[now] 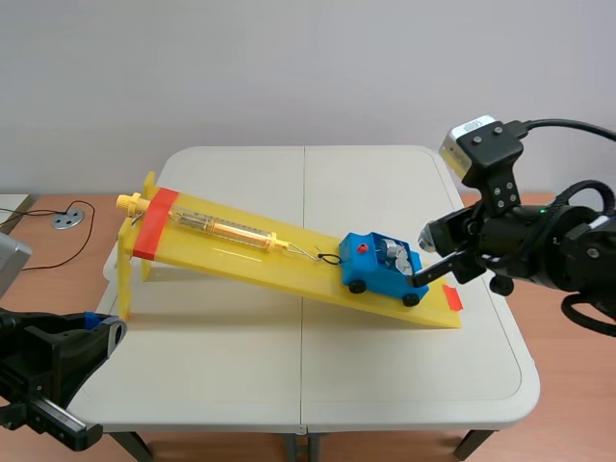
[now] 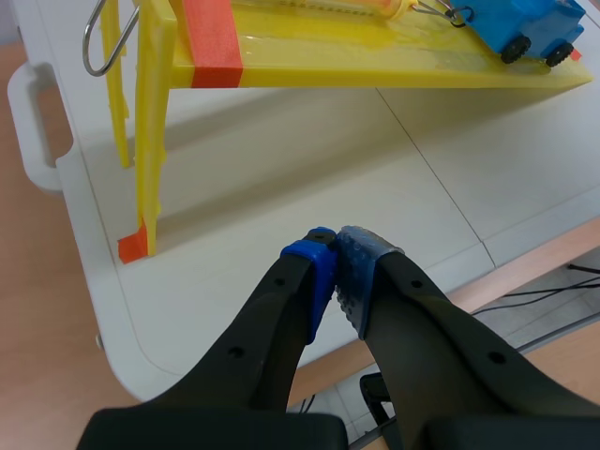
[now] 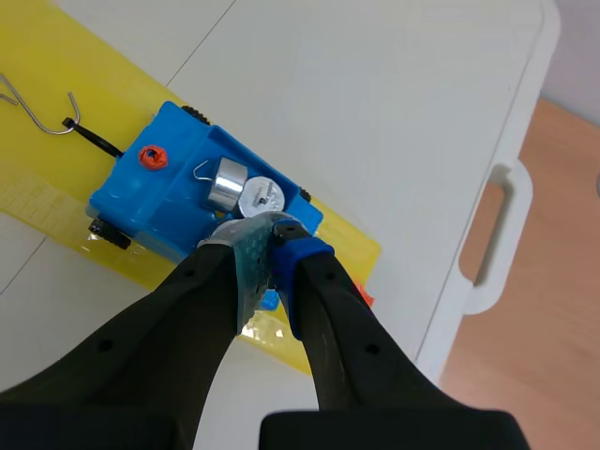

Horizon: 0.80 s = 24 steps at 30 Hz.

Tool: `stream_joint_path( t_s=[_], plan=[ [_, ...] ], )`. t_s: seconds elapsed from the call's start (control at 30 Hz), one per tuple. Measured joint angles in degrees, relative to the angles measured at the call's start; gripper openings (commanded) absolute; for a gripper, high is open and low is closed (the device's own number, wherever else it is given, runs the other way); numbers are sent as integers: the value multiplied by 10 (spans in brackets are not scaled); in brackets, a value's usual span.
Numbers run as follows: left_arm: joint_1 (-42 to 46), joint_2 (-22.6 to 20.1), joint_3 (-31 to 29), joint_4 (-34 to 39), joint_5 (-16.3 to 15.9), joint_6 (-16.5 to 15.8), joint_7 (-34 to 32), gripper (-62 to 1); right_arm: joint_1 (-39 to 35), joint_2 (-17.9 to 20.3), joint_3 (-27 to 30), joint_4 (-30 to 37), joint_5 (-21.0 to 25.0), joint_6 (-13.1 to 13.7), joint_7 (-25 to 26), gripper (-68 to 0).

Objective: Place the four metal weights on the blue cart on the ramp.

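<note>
My right gripper (image 3: 270, 246), clenched on nothing, hangs at the rear of the blue cart (image 3: 150, 199). A nudge could jolt it along the ramp (image 3: 37, 141) and tip its metal weights (image 3: 225, 183).

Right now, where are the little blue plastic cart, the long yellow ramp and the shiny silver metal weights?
little blue plastic cart (image 1: 377, 274): scene view, on its side wall.
long yellow ramp (image 1: 241, 262): scene view, on its bare slope.
shiny silver metal weights (image 3: 226, 185): right wrist view, on one weight's round side.
</note>
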Motion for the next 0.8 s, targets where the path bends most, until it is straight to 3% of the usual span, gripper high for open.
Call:
stream_joint_path(
  t_s=[0.43, 0.8],
  plan=[
    [0, 0, 0, 0, 0, 0, 0, -582, 38, -41, -28, -78, -20, 0, -2, -669],
    [0, 0, 0, 0, 0, 0, 0, -582, 54, -56, -30, -94, -34, 0, 1, -669]
  ],
)
